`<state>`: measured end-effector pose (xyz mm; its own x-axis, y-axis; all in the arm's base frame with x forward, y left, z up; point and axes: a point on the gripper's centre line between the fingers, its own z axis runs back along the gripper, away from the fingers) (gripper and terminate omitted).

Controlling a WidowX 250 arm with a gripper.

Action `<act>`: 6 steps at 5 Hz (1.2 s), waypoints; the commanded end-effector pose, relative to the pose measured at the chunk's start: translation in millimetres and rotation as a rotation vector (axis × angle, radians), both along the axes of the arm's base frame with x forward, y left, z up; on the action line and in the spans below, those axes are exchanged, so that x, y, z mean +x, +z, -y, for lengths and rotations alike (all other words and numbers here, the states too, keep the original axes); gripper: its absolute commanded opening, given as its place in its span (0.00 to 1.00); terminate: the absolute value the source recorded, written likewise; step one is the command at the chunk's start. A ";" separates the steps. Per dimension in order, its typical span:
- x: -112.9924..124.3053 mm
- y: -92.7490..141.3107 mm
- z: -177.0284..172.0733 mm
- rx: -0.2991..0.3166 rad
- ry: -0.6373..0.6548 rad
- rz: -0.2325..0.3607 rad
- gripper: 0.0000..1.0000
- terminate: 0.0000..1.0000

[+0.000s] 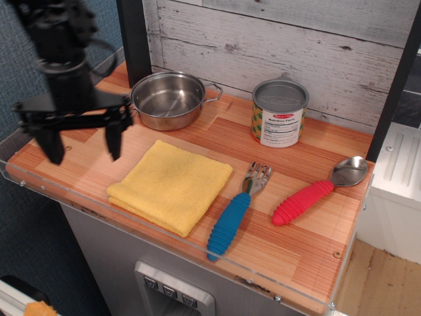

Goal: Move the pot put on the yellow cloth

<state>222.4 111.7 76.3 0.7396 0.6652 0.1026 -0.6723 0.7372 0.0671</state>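
The shiny steel pot [168,99] with wire loop handles stands at the back left of the wooden counter, empty. The folded yellow cloth [170,185] lies in front of it, nearer the front edge. My gripper [83,151] hangs open and empty over the left end of the counter. It is left of the cloth and in front-left of the pot, touching neither. It looks blurred with motion.
A labelled tin can [279,113] stands at the back, right of the pot. A blue-handled fork [235,215] and a red-handled spoon [318,191] lie right of the cloth. A plank wall [283,39] backs the counter. A clear lip [151,230] runs along the front edge.
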 end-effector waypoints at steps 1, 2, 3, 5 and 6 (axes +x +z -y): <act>43.5 14.3 -7.1 0.022 0.384 0.097 1.00 0.00; 65.5 9.7 -15.3 -0.005 0.543 0.189 1.00 0.00; 79.3 4.7 -23.1 -0.038 0.643 0.221 1.00 0.00; 103.7 -13.8 -33.6 -0.026 0.718 0.186 1.00 0.00; 108.1 -29.9 -32.6 -0.010 0.709 0.154 1.00 0.00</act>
<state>325.2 136.7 28.9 0.1099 0.9842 0.1388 -0.9929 0.1151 -0.0302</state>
